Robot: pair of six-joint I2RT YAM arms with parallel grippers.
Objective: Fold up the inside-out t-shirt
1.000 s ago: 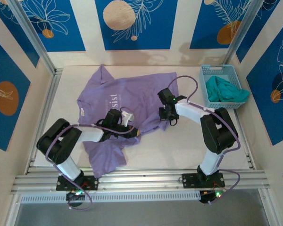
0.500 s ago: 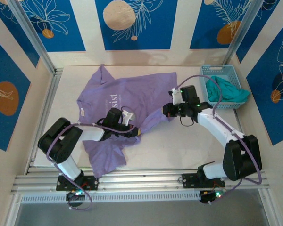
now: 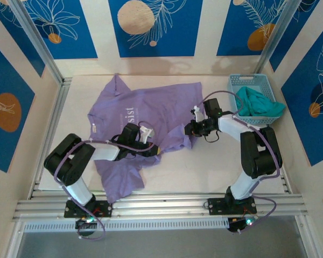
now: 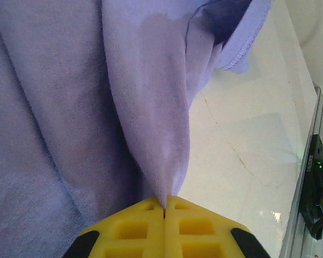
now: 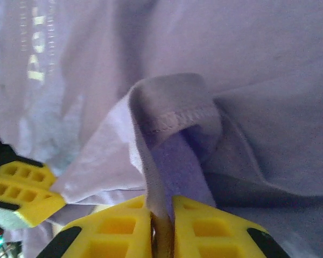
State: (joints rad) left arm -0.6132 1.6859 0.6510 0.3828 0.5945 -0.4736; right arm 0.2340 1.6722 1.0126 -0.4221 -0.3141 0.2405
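Jaws of the left gripper [image 4: 165, 207] are closed on a pinched ridge of the inside-out t-shirt [image 3: 151, 105], the lavender cloth rising in a narrow peak from the line where the two yellow pads [image 4: 129, 228] meet. Jaws of the right gripper [image 5: 161, 215] are slightly open and opening, with a thin fold of the shirt loosely between them just below a stitched hem that curls over on itself. From the top external camera, the shirt lies spread and rumpled on the left and middle of the white worktop [image 3: 215, 161], with its faint white lettering [image 3: 129, 115] facing up and a small white tag [image 3: 92, 127] at its left edge. The left gripper holds the cloth near the shirt's lower middle, and the right gripper is at its right-hand edge; the two are near each other. A light blue basket [image 3: 242, 80] stands at the far right corner, well apart from the shirt, with a teal-green garment [image 3: 258, 102] heaped in it and spilling over its right rim.
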